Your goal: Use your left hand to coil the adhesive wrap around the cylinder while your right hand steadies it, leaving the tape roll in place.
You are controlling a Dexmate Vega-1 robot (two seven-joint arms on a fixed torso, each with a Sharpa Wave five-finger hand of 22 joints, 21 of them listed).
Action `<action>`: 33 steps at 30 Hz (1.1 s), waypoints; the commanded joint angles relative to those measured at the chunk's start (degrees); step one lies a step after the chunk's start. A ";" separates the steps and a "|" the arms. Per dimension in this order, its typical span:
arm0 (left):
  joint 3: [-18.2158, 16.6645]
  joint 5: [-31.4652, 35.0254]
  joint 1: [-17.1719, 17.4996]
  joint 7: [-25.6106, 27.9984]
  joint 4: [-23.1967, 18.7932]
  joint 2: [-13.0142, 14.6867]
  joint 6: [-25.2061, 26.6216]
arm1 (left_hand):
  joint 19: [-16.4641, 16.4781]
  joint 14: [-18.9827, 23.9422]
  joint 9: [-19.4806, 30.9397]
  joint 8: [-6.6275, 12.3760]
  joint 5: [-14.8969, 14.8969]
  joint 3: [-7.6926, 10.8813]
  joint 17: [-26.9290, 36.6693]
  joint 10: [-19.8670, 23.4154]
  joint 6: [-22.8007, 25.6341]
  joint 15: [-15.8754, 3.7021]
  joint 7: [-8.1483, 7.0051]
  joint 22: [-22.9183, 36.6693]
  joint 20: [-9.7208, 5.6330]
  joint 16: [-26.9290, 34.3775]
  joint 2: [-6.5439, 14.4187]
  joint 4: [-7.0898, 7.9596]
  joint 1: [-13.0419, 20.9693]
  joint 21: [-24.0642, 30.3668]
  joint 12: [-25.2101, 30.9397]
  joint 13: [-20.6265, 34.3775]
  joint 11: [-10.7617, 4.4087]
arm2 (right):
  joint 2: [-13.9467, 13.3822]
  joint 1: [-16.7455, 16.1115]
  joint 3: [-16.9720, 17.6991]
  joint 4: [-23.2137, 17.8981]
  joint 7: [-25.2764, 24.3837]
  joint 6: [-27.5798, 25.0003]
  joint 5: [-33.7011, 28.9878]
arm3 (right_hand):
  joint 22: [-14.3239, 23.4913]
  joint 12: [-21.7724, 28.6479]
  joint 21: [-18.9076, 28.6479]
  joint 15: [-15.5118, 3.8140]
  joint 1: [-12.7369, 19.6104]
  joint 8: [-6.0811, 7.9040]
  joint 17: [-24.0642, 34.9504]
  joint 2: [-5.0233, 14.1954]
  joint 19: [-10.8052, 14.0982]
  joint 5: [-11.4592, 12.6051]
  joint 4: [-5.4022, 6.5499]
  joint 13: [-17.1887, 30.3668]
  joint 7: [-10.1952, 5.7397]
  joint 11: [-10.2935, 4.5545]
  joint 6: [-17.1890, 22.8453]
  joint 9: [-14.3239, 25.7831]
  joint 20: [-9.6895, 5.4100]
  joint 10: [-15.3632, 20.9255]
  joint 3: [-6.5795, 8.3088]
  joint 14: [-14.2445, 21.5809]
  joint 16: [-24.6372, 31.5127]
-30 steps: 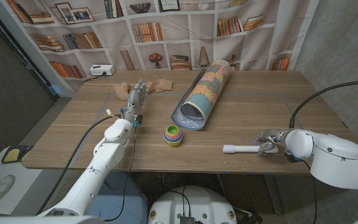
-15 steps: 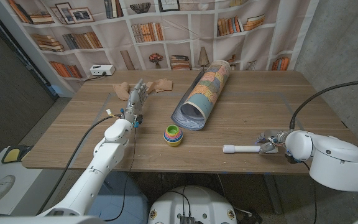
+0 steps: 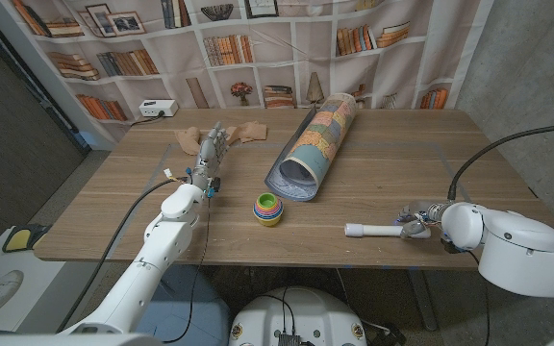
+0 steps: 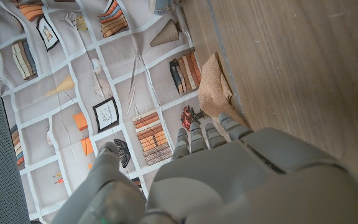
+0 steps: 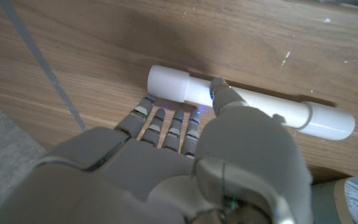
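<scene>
The tan adhesive wrap (image 3: pixel 231 134) lies crumpled at the far left of the table, also in the left wrist view (image 4: pixel 214 92). My left hand (image 3: pixel 210 154) stands just short of it, fingers straight and apart, holding nothing. The white cylinder (image 3: pixel 372 230) lies on its side near the front right edge. My right hand (image 3: pixel 415 224) is at its right end. In the right wrist view my right hand (image 5: pixel 185 168) has its thumb tip over the cylinder (image 5: pixel 253 104), while the other fingertips (image 5: pixel 166 121) stop just short of its near side.
A large rolled patterned mat (image 3: pixel 314 144) lies diagonally across the table's middle. A small stack of coloured cups (image 3: pixel 268 209) stands in front of it, between my hands. A white power box (image 3: pixel 158 109) sits at the far left corner. Cables trail from both arms.
My right hand has edged slightly left along the cylinder. The left hand and the wrap have not moved.
</scene>
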 commanded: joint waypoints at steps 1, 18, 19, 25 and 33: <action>0.10 -0.09 0.17 -0.01 -0.45 0.13 0.01 | -0.19 -0.17 0.33 -0.10 0.00 -0.01 0.25 0.30 0.37 -0.40 -0.26 0.26 0.21 0.38 0.37 -0.27 -0.11 0.43 0.13 0.28 -0.27 | -0.03 0.25 -0.57 0.17 -0.33 -0.36 0.04 | 0.19 1.16 -0.06 -4.93 0.05 0.71 0.37 0.56 0.43 -0.21 -0.11 0.39 -0.26 -0.28 1.93 0.18 -0.08 2.14 -0.30 1.04 0.55; 0.35 0.06 0.10 0.12 -0.55 0.01 0.14 | -0.25 -0.15 0.33 -0.14 0.00 0.00 0.26 0.45 0.27 -0.38 -0.23 0.27 0.31 0.38 0.36 -0.28 -0.15 0.41 0.17 0.28 -0.28 | 0.30 0.43 -1.65 0.52 -0.74 -0.96 -0.53 | 0.20 3.08 -0.26 -5.67 0.18 1.13 0.89 0.67 1.30 -0.40 -0.16 1.11 -1.07 -1.10 4.45 0.24 0.11 6.42 -0.94 2.18 1.24; 0.36 0.07 0.11 0.13 -0.56 0.01 0.14 | -0.23 -0.15 0.33 -0.14 0.00 0.00 0.26 0.45 0.28 -0.38 -0.24 0.27 0.28 0.38 0.36 -0.28 -0.15 0.42 0.17 0.28 -0.29 | 0.39 0.47 -1.85 0.59 -0.87 -0.99 -0.70 | 0.20 3.20 -0.27 -5.87 0.23 1.23 0.94 0.73 1.40 -0.41 -0.17 1.18 -1.12 -1.22 4.83 0.25 0.11 6.68 -0.98 2.31 1.31; 0.34 0.10 0.12 0.22 -0.50 -0.03 0.11 | -0.20 -0.16 0.33 -0.13 0.01 0.01 0.26 0.41 0.29 -0.38 -0.25 0.27 0.29 0.37 0.37 -0.28 -0.16 0.43 0.15 0.28 -0.22 | 0.74 0.90 -3.11 0.94 -1.05 -0.63 -1.80 | 0.21 3.77 -0.11 -6.86 0.67 1.40 1.12 0.95 2.39 -0.40 -0.33 1.49 -1.65 -1.79 5.82 0.30 0.16 7.85 -1.08 3.82 1.98; 0.27 -0.01 0.27 0.21 -0.60 0.04 0.33 | -0.21 -0.15 0.33 -0.13 0.01 0.03 0.26 0.39 0.29 -0.37 -0.26 0.27 0.31 0.38 0.38 -0.29 -0.16 0.43 0.13 0.29 -0.26 | 1.53 3.36 -7.11 1.47 0.37 -1.06 -4.88 | 0.21 3.92 -0.27 -7.84 2.35 1.27 1.24 1.40 2.63 -0.18 -1.01 1.83 -2.19 -2.53 5.99 0.38 0.04 8.15 -0.63 5.05 2.49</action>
